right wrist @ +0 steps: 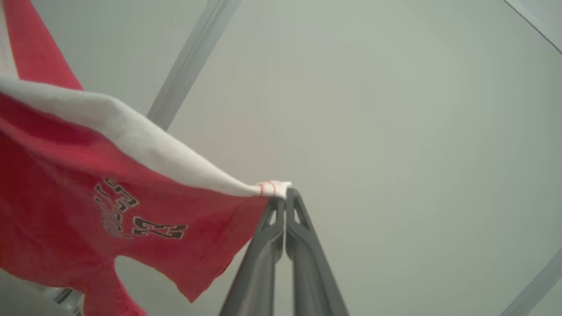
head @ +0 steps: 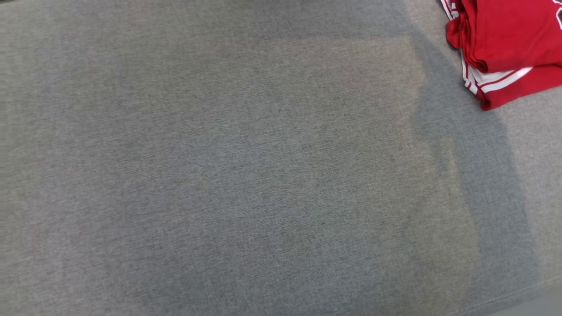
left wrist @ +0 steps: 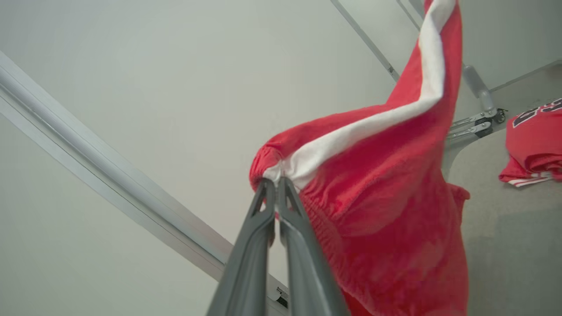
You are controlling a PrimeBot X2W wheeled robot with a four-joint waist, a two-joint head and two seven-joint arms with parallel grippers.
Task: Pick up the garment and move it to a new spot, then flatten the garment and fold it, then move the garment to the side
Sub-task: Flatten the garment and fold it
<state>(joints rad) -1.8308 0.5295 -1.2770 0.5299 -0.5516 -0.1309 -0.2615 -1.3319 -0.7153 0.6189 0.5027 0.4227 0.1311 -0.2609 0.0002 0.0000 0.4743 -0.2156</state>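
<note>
Right wrist view: dark block print is being shown on the red garment, tilted and not readable. The piece is being held up in the air between both arms. Its white stripe is being clamped at the tip by the right claw, fingers pressed together. The gathered waistband end is being pinched by the left claw, fingers together on the cloth. Head view, upper right: a folded second garment, also red, is lying on the grey table cover. Metal frame bars are being seen behind.
</note>
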